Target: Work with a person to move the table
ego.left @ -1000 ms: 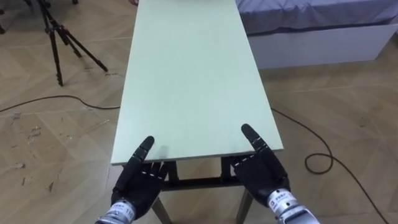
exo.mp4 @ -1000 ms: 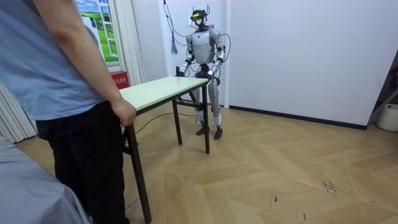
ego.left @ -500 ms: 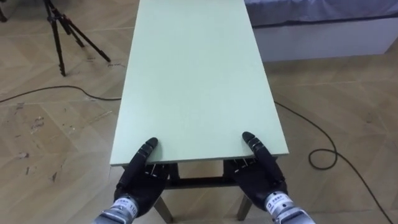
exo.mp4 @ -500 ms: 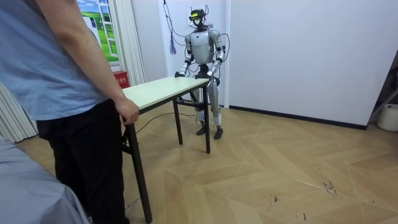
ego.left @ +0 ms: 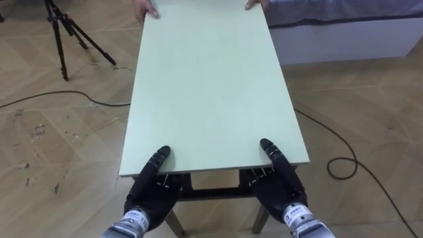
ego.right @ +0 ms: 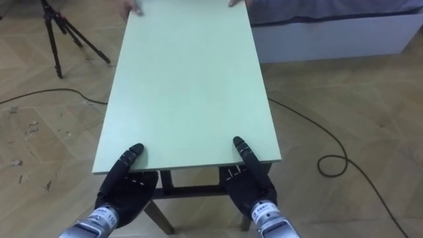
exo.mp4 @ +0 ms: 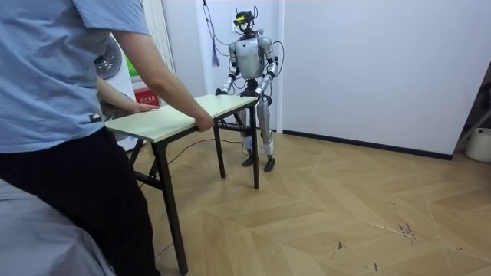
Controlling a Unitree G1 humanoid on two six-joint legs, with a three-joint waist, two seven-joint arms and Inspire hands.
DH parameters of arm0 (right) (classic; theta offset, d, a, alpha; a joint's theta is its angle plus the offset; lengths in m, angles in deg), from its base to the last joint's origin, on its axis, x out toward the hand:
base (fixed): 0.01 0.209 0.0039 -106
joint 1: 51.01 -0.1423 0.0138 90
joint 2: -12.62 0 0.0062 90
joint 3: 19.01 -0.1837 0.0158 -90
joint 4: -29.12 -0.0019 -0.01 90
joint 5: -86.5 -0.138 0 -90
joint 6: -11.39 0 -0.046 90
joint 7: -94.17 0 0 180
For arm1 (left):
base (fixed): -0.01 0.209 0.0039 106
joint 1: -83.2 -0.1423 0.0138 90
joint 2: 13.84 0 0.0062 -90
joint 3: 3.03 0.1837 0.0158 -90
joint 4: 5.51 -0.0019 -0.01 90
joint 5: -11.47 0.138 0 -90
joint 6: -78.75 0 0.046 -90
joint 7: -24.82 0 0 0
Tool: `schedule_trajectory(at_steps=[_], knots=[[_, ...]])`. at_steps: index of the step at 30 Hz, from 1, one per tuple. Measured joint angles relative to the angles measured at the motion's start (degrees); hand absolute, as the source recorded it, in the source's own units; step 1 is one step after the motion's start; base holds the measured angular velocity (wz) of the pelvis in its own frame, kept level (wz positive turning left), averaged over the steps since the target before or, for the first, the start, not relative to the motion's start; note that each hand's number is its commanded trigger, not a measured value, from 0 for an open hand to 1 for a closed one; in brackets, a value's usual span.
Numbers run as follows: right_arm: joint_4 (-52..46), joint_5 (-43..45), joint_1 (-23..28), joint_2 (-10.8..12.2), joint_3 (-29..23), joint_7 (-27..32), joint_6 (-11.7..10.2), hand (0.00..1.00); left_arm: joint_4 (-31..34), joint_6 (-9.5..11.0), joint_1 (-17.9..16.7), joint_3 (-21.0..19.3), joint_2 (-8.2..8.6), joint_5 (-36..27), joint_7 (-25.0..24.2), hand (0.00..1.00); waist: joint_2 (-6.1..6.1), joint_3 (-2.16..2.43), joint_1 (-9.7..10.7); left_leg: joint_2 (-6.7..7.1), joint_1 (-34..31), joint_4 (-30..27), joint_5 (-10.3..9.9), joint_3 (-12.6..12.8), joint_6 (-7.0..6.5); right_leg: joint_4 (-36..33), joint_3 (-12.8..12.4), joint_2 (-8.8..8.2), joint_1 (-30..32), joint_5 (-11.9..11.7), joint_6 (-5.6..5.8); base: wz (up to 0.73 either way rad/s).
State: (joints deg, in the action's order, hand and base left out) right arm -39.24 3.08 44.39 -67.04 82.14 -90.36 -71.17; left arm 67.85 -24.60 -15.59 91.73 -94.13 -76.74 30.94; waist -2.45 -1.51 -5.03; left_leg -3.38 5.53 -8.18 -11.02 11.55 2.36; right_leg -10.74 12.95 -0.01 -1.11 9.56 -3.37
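Presently, left eye view: the table (ego.left: 208, 86) stands lengthwise ahead of the robot on the wood floor, with a tripod (ego.left: 63, 39) to its left and a bed (ego.left: 344, 33) to its right. The left hand (ego.left: 151, 192) and right hand (ego.left: 277, 188) are at the near corners, each with a thumb on top of the edge. The rest of each goes under, so closure cannot be told. A person's hands (ego.left: 147, 9) touch the far end.

Right eye view: same arrangement.

Room view: the person (exo.mp4: 54, 92) leans over that end, one hand (exo.mp4: 204, 123) curled on the edge. All legs appear grounded.

Assessment: both parties are stationed. Lifting and carrying are not yet done.
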Motion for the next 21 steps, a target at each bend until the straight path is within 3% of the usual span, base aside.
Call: schedule_trajectory(at_steps=[8, 16, 21], knots=[[0.0, 0.1, 0.0, 0.0, 0.0, 0.1, 0.0, 1.0, 0.0, -0.1, 0.0, 0.0, 0.06, 0.0, 0.0, 1.0, -0.01, 0.0, 0.0, 0.01, 0.0, 0.0, 0.0, 0.0, 0.0, 0.0, 0.0, 0.0, 0.0, 0.0, 0.0, 0.0], [-3.7, 0.0, -0.6, -1.2, -0.2, 1.6, 0.0, 1.0, 2.0, 0.0, 0.0, 0.0, 1.14, 0.0, -0.2, 1.0, -0.05, 0.04, 0.0, 0.01, 0.1, -0.1, 0.0, 0.0, 0.0, -0.1, -0.2, 0.01, 0.0, -0.1, -0.08, 0.0], [-5.1, 0.1, -0.8, -1.3, -0.3, 2.0, -1.1, 1.0, 2.6, 0.7, 0.2, 0.0, 1.53, 0.8, -2.1, 1.0, -0.47, 0.32, 0.4, 0.01, 0.4, -0.1, 0.0, 0.1, -0.01, -0.5, -0.2, 0.01, 0.0, -0.2, -0.14, -0.03]])
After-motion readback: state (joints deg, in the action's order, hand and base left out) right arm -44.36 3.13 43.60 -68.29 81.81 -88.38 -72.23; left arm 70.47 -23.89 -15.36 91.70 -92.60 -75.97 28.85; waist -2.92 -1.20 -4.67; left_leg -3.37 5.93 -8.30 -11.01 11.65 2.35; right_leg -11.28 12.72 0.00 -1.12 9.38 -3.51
